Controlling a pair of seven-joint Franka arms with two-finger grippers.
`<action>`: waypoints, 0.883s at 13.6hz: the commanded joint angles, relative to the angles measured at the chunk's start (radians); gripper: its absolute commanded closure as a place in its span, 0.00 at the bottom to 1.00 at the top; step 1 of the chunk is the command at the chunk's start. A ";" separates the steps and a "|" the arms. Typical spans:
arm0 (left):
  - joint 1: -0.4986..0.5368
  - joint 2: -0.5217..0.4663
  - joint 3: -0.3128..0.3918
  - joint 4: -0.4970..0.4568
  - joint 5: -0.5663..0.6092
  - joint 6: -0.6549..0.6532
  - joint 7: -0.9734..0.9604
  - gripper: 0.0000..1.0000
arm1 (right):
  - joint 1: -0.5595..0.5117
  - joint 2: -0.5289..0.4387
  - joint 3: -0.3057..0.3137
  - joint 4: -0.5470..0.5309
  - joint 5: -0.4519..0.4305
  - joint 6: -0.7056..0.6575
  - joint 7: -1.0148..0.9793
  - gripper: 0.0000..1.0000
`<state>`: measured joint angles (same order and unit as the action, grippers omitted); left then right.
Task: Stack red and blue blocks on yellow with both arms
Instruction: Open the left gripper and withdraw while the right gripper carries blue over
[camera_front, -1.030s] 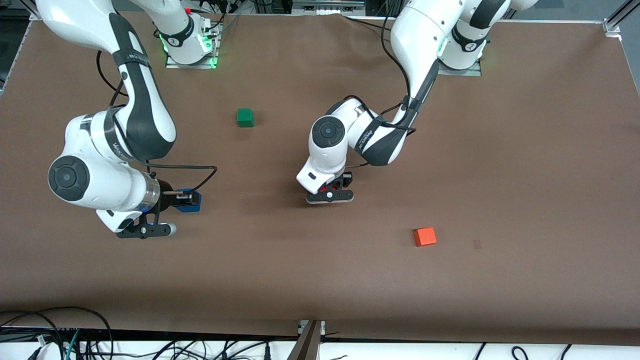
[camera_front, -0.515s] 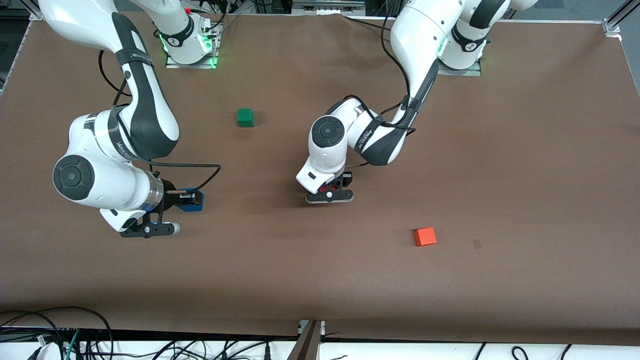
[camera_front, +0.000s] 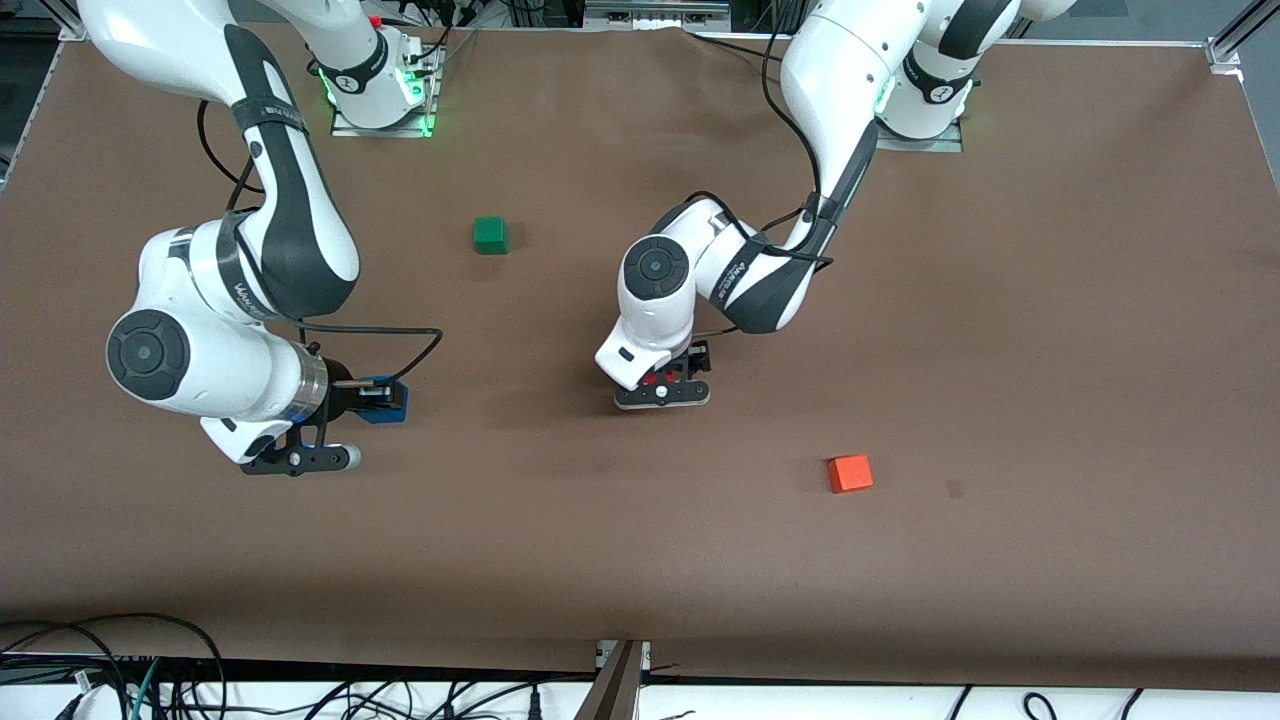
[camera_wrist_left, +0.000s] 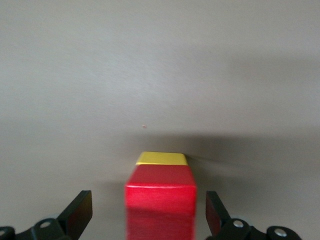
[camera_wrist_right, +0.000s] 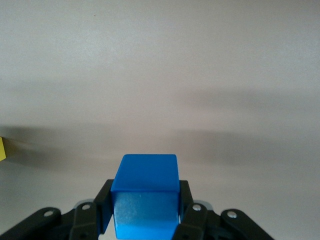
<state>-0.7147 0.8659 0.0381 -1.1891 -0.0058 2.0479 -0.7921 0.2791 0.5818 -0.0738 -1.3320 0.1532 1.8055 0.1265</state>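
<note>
In the front view, the left gripper (camera_front: 662, 385) of the white jointed left arm is hanging low over the middle of the brown table (camera_front: 1050, 330), hiding most of what sits under it; only a sliver of the small deep red matte cube (camera_front: 652, 379) is showing. Compared with a second ago its black crossbar is sitting slightly lower in the view, with the wrist barely shifted. The right gripper (camera_front: 372, 398) of the white right arm is hovering over the table toward the right arm's end, gripping the small bright blue matte cube (camera_front: 386, 399); over the last second it is drifting a little toward the table's middle. A small green cube (camera_front: 490, 235) is lying farther from the camera and a lighter orange cube (camera_front: 850, 473) nearer, both unmoved.

In the left wrist view, the fingers (camera_wrist_left: 79, 214) are standing wide apart, clear of the red cube (camera_wrist_left: 161, 202) on either side. That cube is resting on the small bright yellow cube (camera_wrist_left: 162, 158), of which only an edge is showing.

In the right wrist view, the fingers (camera_wrist_right: 104, 207) are pinching the blue cube (camera_wrist_right: 145, 192) between them, up off the table
</note>
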 joint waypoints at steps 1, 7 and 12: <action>0.081 -0.025 0.002 0.127 0.013 -0.168 0.005 0.00 | 0.023 0.007 -0.001 0.030 0.012 -0.023 0.053 0.76; 0.344 -0.146 0.002 0.157 0.023 -0.250 0.136 0.00 | 0.201 0.026 -0.001 0.071 0.012 0.050 0.284 0.75; 0.581 -0.243 0.000 0.158 0.006 -0.412 0.526 0.00 | 0.360 0.117 -0.001 0.160 0.014 0.222 0.447 0.75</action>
<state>-0.2025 0.6654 0.0575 -1.0174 -0.0039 1.6868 -0.3964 0.5991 0.6293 -0.0649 -1.2783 0.1548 2.0205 0.5319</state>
